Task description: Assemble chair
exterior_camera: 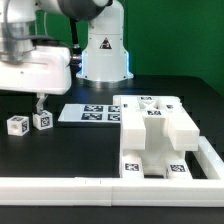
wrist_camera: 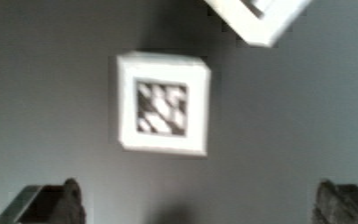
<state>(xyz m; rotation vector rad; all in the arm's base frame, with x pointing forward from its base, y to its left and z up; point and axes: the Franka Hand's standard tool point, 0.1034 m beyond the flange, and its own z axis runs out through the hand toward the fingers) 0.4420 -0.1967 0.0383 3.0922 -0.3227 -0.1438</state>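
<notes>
The partly built white chair [exterior_camera: 152,135], blocky panels bearing black-and-white tags, stands at the exterior view's right. Two small white tagged pieces [exterior_camera: 15,125] [exterior_camera: 42,120] lie on the dark table at the exterior view's left. My gripper [exterior_camera: 38,102] hangs just above the one farther from the chair. In the wrist view that piece [wrist_camera: 165,103] shows its tagged face, lying ahead of the jaws and apart from them. My gripper [wrist_camera: 197,205] is open, and its dark fingertips [wrist_camera: 51,202] stand wide apart with only bare table between them.
The marker board [exterior_camera: 88,112] lies flat between the small pieces and the chair. A long low white rail [exterior_camera: 90,187] runs along the front edge and turns up the right side. The corner of another white thing [wrist_camera: 256,18] shows in the wrist view.
</notes>
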